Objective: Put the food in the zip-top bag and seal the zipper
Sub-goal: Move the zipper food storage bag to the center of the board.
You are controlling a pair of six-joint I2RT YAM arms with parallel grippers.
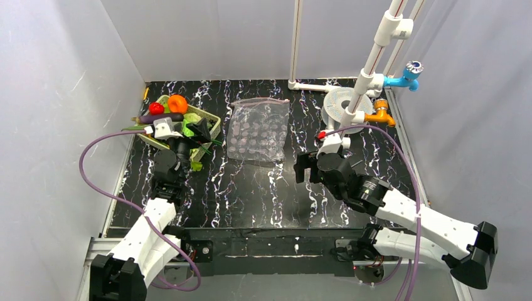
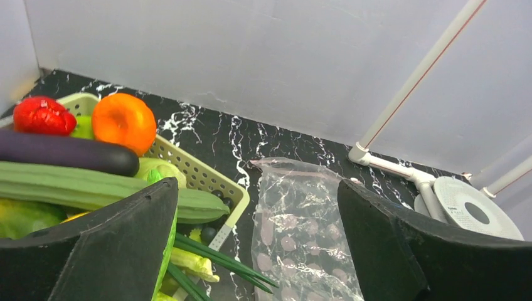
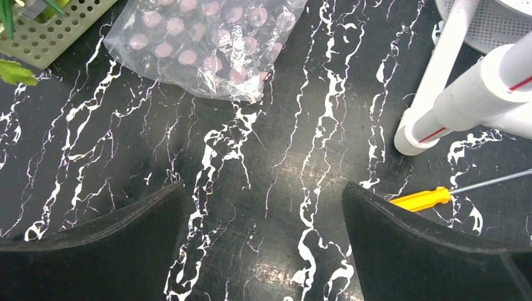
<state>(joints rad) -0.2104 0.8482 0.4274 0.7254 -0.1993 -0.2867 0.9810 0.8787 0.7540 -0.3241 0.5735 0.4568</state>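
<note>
Left claw [image 2: 256, 204] gapes above the food [image 2: 123, 122] — zip-top bag [image 2: 301, 232] lies flat.

The food [image 1: 177, 103] sits in the basket [image 1: 208, 115], left of the zip-top bag [image 1: 258, 128].

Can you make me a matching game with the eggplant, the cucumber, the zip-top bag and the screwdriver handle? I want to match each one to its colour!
Things:
1. eggplant
2. cucumber
3. zip-top bag
4. screwdriver handle

Colours:
a. clear with pinkish dots
b. yellow-orange
c. purple
d. green

Right pairs: 1-c, 2-d, 3-a, 4-b.
</note>
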